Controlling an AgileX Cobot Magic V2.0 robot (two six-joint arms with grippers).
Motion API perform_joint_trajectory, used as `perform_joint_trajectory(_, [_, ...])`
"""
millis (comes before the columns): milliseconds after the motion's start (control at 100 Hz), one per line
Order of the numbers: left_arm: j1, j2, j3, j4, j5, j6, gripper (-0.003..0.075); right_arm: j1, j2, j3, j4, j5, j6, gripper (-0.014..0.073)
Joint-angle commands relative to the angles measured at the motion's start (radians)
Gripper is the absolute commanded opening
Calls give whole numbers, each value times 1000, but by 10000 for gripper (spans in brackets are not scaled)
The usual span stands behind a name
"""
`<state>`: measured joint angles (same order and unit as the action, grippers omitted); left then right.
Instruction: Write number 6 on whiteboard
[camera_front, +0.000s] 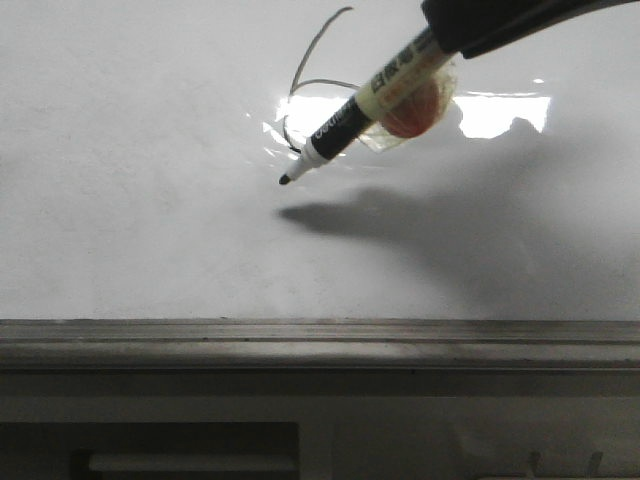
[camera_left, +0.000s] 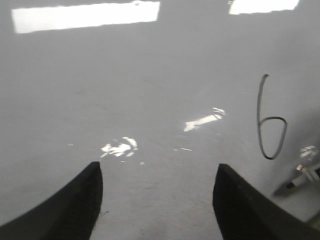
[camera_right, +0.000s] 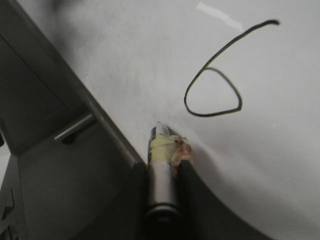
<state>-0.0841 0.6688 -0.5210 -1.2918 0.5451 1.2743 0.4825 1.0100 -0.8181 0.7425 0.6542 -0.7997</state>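
Observation:
A thin black number 6 (camera_front: 305, 90) is drawn on the glossy whiteboard (camera_front: 130, 200); it also shows in the left wrist view (camera_left: 270, 125) and the right wrist view (camera_right: 212, 87). My right gripper (camera_right: 162, 167) is shut on a black marker (camera_front: 345, 128) wrapped in yellowish tape. The marker tip (camera_front: 284, 180) hangs just below the 6, with its shadow apart from it on the board. My left gripper (camera_left: 157, 200) is open and empty over bare board left of the 6.
The board's grey bottom rail (camera_front: 320, 340) runs along the near edge; it also shows in the right wrist view (camera_right: 107, 125). Bright light reflections (camera_front: 500, 112) lie on the board near the 6.

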Motion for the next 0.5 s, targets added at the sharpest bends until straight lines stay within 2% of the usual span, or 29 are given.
perform_joint_trajectory(0, [-62,-2,-26,-45,31,36,427,3,-33,-39,12,-4,-7,-45])
perform_joint_trajectory(240, [-284,18,-29,-41,34,99,391,3,-39,-87,14,68,4,-45])
perform_joint_trajectory(490, [-508,156,-68,-37,-68,107,388,3,22,-196,18,205,4,-45])
